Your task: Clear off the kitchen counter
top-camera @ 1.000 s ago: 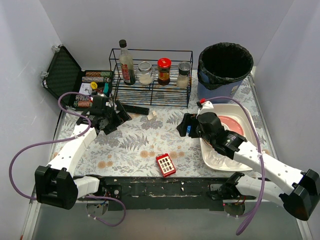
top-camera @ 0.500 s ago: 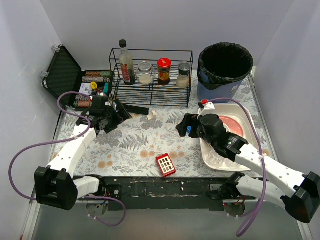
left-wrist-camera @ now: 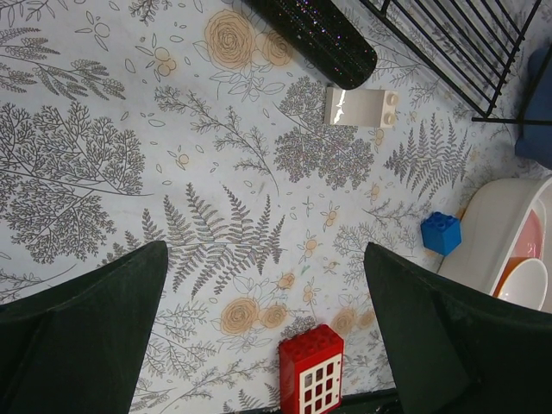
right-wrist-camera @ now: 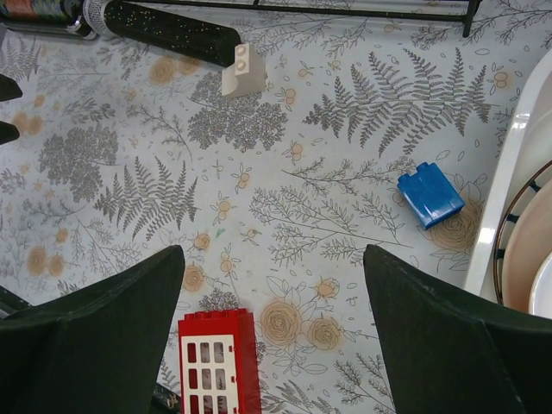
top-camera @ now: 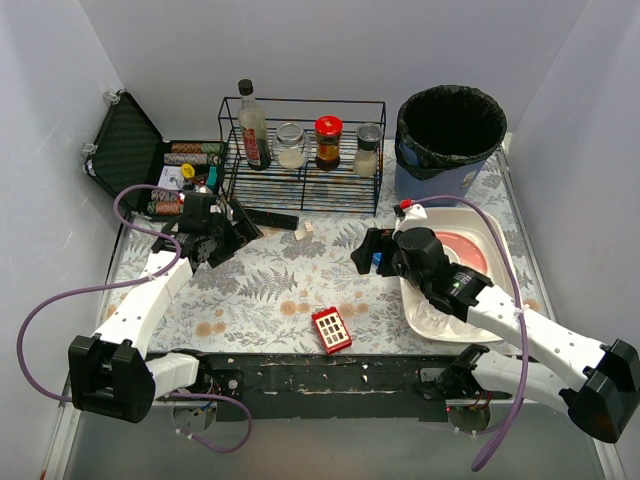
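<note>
The kitchen counter [top-camera: 270, 285] is a fern-patterned top with printed orange-brown flowers. On it lie a red brick with a white window [top-camera: 331, 330] near the front edge, a small blue brick [top-camera: 377, 262], a white brick [top-camera: 305, 229] and a black glittery cylinder [top-camera: 268, 216]. My left gripper [top-camera: 235, 232] hovers open and empty over the counter's left part. My right gripper [top-camera: 362, 250] hovers open and empty well above the counter. The right wrist view shows the red brick [right-wrist-camera: 216, 362] and the blue brick [right-wrist-camera: 429, 195] below its open jaws [right-wrist-camera: 272, 254]. The left wrist view shows the red brick between its open jaws [left-wrist-camera: 266, 259] and the blue brick beyond the right finger.
A white tub [top-camera: 460, 209] with a pinkish plate and a bowl stands at the right. A black wire rack [top-camera: 300, 150] with a bottle and jars stands at the back, a lined bin [top-camera: 450, 130] at the back right, an open black case [top-camera: 130, 150] at the back left.
My right gripper has opened slightly wider near the blue brick. The left arm and the bricks have not moved.
</note>
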{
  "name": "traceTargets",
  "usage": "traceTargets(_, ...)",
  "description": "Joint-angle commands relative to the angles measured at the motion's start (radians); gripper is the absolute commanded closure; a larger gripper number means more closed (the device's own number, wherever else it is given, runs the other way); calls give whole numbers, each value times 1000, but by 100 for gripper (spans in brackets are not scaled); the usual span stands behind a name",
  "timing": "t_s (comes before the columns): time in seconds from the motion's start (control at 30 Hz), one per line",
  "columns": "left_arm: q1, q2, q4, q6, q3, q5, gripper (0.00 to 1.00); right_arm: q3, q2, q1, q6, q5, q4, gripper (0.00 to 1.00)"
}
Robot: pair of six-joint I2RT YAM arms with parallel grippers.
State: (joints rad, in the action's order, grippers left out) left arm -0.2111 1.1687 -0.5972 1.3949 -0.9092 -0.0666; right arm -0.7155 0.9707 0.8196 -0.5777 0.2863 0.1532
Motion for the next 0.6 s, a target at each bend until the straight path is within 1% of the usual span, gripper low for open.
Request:
traceTargets(0.0,3,-37,28,-4,10,28,2,-7,26,4,9,13,-53,7)
traceTargets(0.37,3,-35,46,-17,-7,17,2,-41,72,6,-16,8,-29,6)
traceTargets(0.57,3,-34,37,-1,-17,53,2,-44,80,6,-40,10,-18,5)
